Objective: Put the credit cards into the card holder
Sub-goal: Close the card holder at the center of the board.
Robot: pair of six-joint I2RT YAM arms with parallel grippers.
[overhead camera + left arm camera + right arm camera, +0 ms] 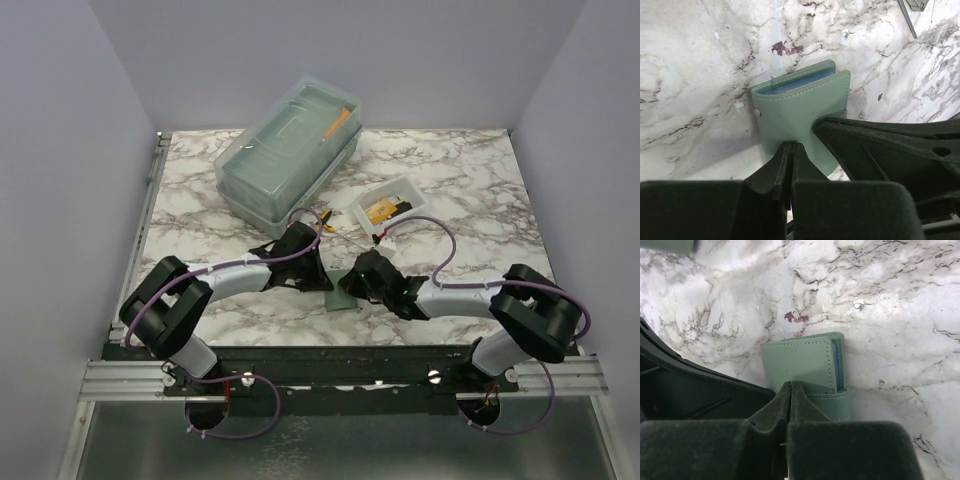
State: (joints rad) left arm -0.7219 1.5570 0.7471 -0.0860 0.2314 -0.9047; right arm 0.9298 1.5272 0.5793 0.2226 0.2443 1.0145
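Translucent lidded box [285,150] sitting well ahead of left end effector [790,150]; its jaws pressing together, tips meeting near edge of card holder [795,107]; cannot tell whether flap is nipped between them; card holder lying folded on desk [470,180] between the two arms, blue edge showing inside fold; right end effector [788,388] also pressing shut, tips touching holder's edge; white tray [392,186] sitting near, ahead of it.

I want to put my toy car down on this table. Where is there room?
Bare marble lies right of the tray, out to the table's right edge, and left of the box, beyond the left arm. The middle front is crowded: the left pincer and right pincer meet at the holder.
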